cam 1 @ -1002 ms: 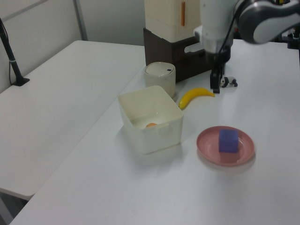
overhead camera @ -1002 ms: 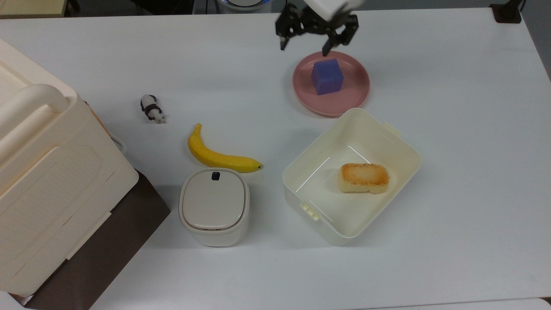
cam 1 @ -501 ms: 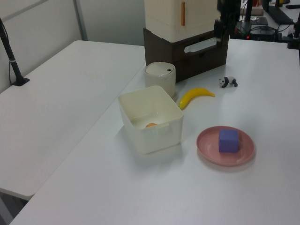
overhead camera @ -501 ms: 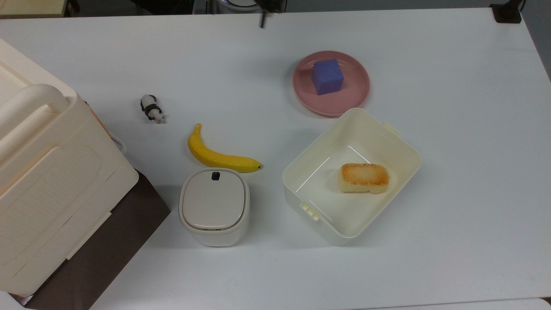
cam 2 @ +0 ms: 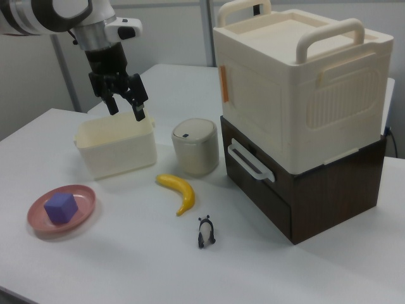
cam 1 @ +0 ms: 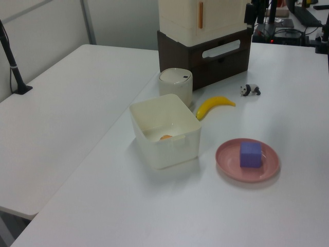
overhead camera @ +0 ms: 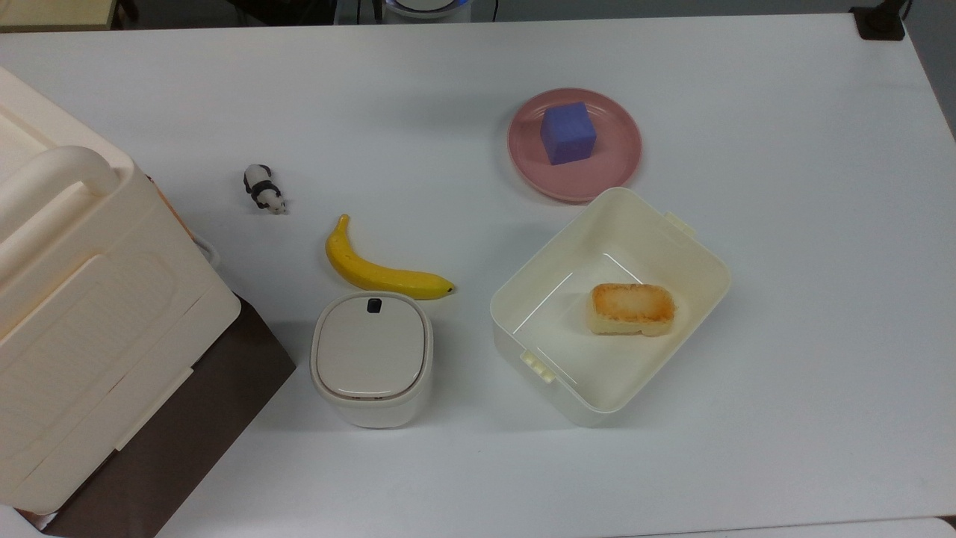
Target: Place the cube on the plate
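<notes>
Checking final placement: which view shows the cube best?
The top view: the cube sits unobstructed inside the plate rim, its footprint clear. The left view and right view show it at an angle on the plate, smaller, confirming it rests flat.

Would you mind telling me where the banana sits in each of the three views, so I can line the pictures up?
Top view: the banana lies left of centre, just above the lidded canister.
Left view: the banana lies right of centre, to the right of the canister.
Right view: the banana lies near the middle, below the canister.
Shared landmark: the canister, always beside the banana.
</notes>
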`<state>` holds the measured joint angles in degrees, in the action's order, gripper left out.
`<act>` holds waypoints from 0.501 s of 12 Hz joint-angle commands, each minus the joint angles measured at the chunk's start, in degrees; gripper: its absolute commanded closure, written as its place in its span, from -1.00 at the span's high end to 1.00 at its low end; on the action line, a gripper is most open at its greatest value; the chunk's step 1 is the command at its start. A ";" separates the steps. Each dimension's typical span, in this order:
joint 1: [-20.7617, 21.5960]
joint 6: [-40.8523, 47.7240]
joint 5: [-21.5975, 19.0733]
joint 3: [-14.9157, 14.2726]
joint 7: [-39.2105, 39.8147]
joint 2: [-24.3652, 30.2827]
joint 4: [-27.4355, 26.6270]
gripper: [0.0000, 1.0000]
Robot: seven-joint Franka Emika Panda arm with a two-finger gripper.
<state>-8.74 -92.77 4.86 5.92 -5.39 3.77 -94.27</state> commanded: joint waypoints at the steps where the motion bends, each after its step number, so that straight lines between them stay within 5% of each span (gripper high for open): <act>1: 0.30 0.66 -5.11 -2.14 2.93 1.59 -0.22 1.00; 6: 0.22 0.49 -5.21 -2.32 10.92 1.50 -0.30 1.00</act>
<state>-8.75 -92.77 0.93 4.26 2.52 4.30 -94.13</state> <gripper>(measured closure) 0.000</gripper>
